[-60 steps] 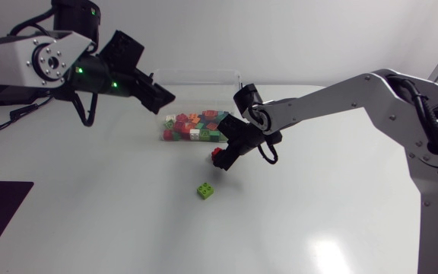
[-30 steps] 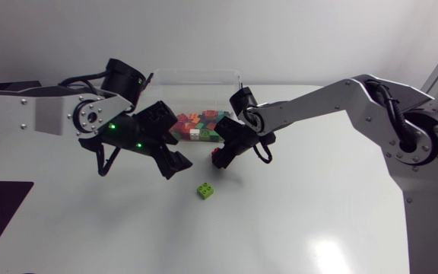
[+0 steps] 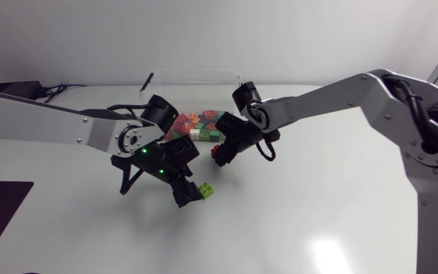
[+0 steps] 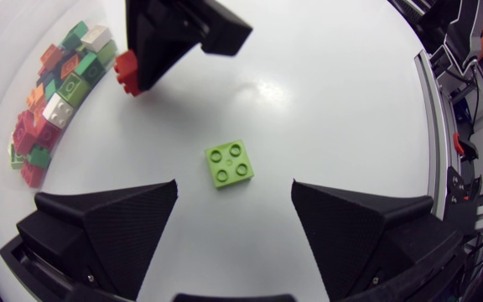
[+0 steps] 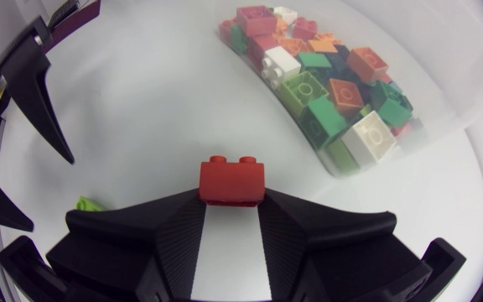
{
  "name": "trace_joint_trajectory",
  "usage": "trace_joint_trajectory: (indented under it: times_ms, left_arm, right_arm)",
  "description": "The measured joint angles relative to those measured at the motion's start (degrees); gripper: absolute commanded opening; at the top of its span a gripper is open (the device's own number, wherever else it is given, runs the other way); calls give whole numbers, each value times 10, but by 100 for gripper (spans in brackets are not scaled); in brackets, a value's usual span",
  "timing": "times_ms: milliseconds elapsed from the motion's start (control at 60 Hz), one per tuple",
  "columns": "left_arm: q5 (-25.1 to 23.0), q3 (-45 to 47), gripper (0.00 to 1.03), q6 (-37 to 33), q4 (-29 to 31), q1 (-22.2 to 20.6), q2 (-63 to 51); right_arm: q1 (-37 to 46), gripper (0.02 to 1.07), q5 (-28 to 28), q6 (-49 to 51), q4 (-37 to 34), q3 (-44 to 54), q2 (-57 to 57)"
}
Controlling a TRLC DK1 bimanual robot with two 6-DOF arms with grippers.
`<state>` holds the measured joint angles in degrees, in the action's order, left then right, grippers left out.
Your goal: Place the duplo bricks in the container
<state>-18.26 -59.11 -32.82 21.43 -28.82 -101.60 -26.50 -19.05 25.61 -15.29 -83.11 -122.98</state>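
Closest to me, the left gripper (image 3: 187, 191) (image 4: 233, 191) hangs low over the table (image 3: 318, 198) with its fingers spread wide. The green brick (image 3: 204, 190) (image 4: 230, 163) lies flat between them, a little ahead of the tips and touching neither. It is a square four-stud piece, studs up, so it has no long axis. Its edges sit slightly askew to the fingers.

A second ago this gripper was up by the far left corner of the container. Since then it has swung across and down onto the green brick, which has not shifted. The left arm comes in from its side with the long silver link almost level. Its wrist is bent down, and green lights glow on the black joint.

Just beyond, the right gripper (image 3: 220, 156) (image 5: 231, 200) is clamped on the red brick (image 3: 217, 154) (image 5: 231, 180) (image 4: 127, 71). The brick's long side spans from finger to finger, and two studs show on the face turned away from the wrist. This gripper has barely moved. The right arm's elbow stands high, and its forearm reaches past the middle with the gripper tilted down at the table.

Farther ahead of the right gripper's fingers stands the clear container (image 3: 192, 76) (image 5: 426, 126). Inside it is a heap of mixed bricks (image 3: 200, 125) (image 5: 325, 84) (image 4: 53, 101).
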Motion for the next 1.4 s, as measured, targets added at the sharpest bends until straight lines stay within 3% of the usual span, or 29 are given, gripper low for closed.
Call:
trace_joint_trajectory:
  times_ms: [200, 300, 350, 417, 467, 600, 1017, 1267, 1400]
  left_arm:
    - [27, -21, 90, 13, 2, -31, -39]
    - [40, -34, 82, 24, 2, -38, -53]
    - [51, -42, 73, 32, 2, -43, -60]
    - [64, -49, 51, 43, 1, -47, -69]
    - [75, -52, 41, 49, 2, -51, -75]
    - [98, -55, 39, 61, 1, -56, -89]
    - [102, -56, 37, 63, 12, -57, -91]
    - [102, -38, 37, 58, 29, -48, -21]
    - [103, -17, 37, 45, 41, -19, 30]
  right_arm:
    - [7, 26, 0, 0, 0, 44, 94]
    - [11, 26, 0, 0, 0, 67, 142]
    - [14, 26, 0, 0, 0, 78, 164]
    - [18, 26, 0, -1, 0, 92, 201]
    - [20, 26, 0, -1, -1, 97, 224]
    - [26, 26, -2, -3, -11, 99, 272]
    - [35, 26, -2, -20, -30, 91, 320]
    - [46, 26, -5, -27, -30, 73, 321]
    - [49, 26, -7, -27, -30, 72, 322]
